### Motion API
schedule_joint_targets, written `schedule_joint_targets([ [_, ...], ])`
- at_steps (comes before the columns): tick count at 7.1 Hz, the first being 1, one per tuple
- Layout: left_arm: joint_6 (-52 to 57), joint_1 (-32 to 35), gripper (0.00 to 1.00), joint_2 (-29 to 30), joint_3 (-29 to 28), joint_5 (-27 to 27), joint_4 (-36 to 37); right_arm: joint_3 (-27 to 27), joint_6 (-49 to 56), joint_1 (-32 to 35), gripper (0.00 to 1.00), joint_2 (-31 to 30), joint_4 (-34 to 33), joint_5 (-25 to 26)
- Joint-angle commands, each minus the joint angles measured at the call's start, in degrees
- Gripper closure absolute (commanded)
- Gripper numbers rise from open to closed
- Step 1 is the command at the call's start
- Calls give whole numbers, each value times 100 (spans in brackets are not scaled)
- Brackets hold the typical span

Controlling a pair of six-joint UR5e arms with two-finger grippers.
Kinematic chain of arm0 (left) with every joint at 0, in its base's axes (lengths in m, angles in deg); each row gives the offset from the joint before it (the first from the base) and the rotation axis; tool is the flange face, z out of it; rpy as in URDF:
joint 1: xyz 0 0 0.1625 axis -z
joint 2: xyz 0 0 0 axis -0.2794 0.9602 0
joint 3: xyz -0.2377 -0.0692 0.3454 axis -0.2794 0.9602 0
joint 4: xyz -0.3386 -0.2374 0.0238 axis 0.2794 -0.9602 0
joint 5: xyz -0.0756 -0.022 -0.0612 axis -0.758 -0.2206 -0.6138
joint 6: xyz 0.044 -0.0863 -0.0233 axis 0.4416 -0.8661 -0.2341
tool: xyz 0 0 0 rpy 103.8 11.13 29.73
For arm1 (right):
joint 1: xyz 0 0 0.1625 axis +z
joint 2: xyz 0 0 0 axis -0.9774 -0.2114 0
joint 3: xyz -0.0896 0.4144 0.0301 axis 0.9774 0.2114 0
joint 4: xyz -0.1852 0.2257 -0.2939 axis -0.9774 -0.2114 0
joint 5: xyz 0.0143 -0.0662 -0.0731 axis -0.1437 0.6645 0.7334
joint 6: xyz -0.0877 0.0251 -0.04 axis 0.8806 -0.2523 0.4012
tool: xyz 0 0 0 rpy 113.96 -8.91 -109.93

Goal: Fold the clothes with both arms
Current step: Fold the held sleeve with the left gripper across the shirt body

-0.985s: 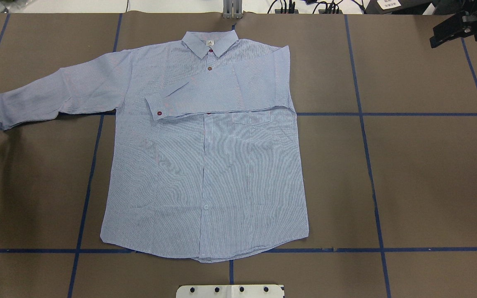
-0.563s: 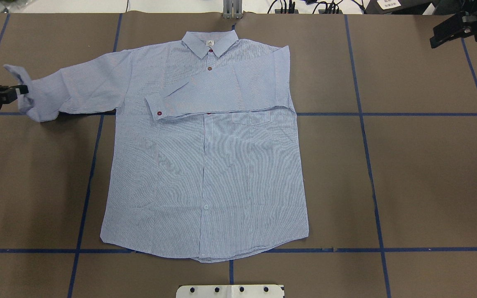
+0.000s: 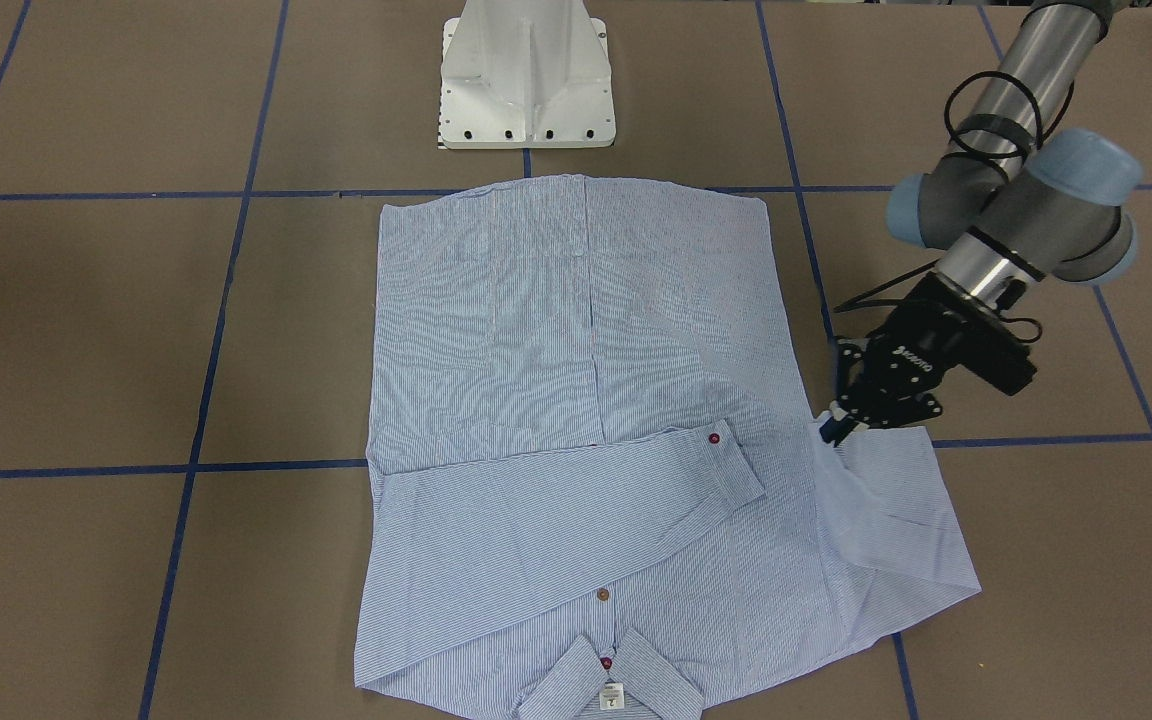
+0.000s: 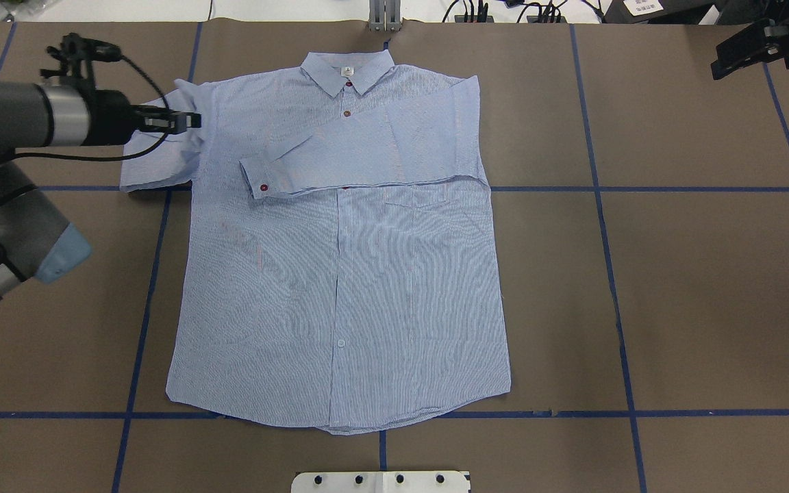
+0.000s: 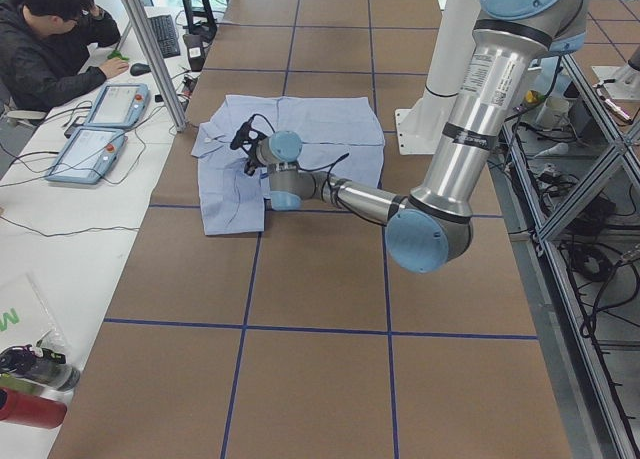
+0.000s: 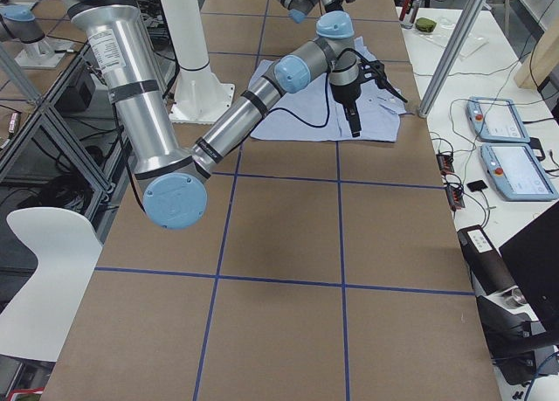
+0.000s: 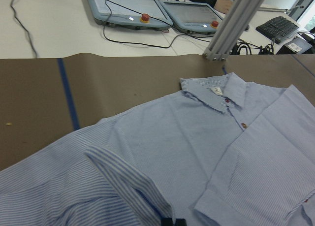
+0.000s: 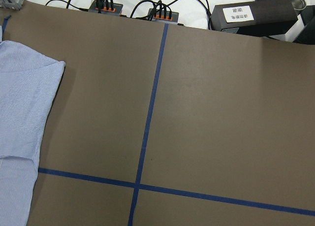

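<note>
The left gripper (image 4: 192, 121) is pressed together on the cuff (image 7: 129, 179) of the shirt's near sleeve (image 4: 155, 168), pinching the striped edge between its tips and holding it up off the counter (image 4: 675, 287). Directly under and behind the tips, back toward the wrist, that sleeve lies doubled over on itself in a loose, creased heap. Its outer fold rests on the counter beside a blue tape line (image 4: 151, 274). The rest of the shirt (image 4: 340, 287) spreads out ahead of the gripper, flat, buttoned and front side up, with the gripper's tips poised at the shoulder seam. Ahead and off to the far side sits the collar (image 4: 348, 70) with its small white tag. The folded sleeve (image 4: 381, 147) lies across the chest just beyond the tips. Its own cuff (image 4: 262, 179), with a red button (image 4: 264, 187), points back toward the left gripper, near it but apart. The right gripper (image 4: 744, 49) hangs over bare counter well away from the shirt, holding nothing of it. From its wrist camera only one edge of the fabric shows, off to one side. The right gripper is spread wide open.
</note>
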Motion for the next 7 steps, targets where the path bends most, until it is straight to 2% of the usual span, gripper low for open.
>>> schedule_joint_targets([
  [1,-377,-510,100,1060,144,183,1451,2,0,0,0,1,0,0],
  [3,-632,-889,100,1800,135,526,2306,11,0,0,0,1,0,0],
  [5,-677,-1398,100,1960,30,1192,2379,20,9,0,0,-8,0,0],
  [7,-660,-1584,100,1961,-41,1406,2380,11,9,0,0,-8,0,-9],
])
